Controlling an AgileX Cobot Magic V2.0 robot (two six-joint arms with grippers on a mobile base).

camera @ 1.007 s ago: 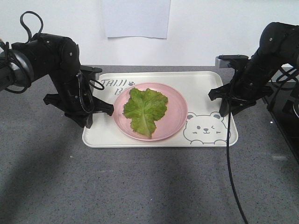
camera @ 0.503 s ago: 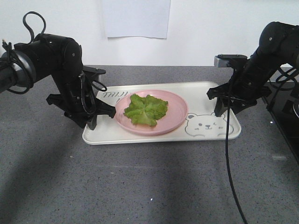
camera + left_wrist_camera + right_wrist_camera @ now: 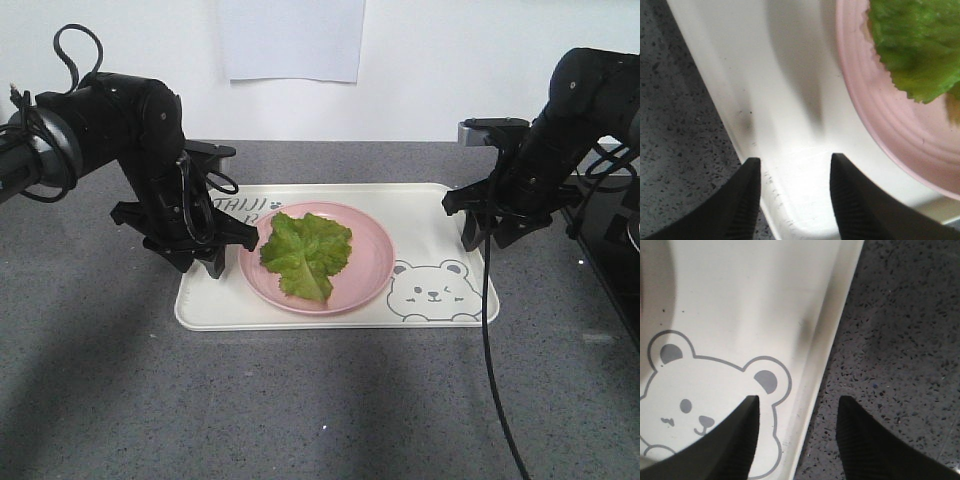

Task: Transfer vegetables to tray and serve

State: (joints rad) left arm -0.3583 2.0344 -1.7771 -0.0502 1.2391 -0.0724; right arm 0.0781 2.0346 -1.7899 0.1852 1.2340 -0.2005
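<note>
1. While both black arms crowd in from either side, the large cream-white rectangular tray with rounded corners (image 3: 420,215) sits on the grey speckled countertop (image 3: 300,400), its bear face drawing (image 3: 432,290) towards the front right corner.
2. The bright green ruffled lettuce leaf (image 3: 305,252) lies on a round pink plate (image 3: 370,255), and that plate rests on the tray's left half.
3. Left gripper (image 3: 794,197) now: jaws parted and straddling the tray's left rim, one finger over the counter side, the other over the white floor. Whether the pads are biting the rim, I cannot tell.
4. From the left wrist view, the pink plate's edge and a scrap of the leaf's frilly margin sit just beyond that gripper, apart from it.
5. Right gripper (image 3: 797,440): jaws spread too, straddling the tray's right rim, one finger above the bear's ear, the other above the speckled stone.
6. A white paper sheet (image 3: 292,38) hangs on the wall behind.
</note>
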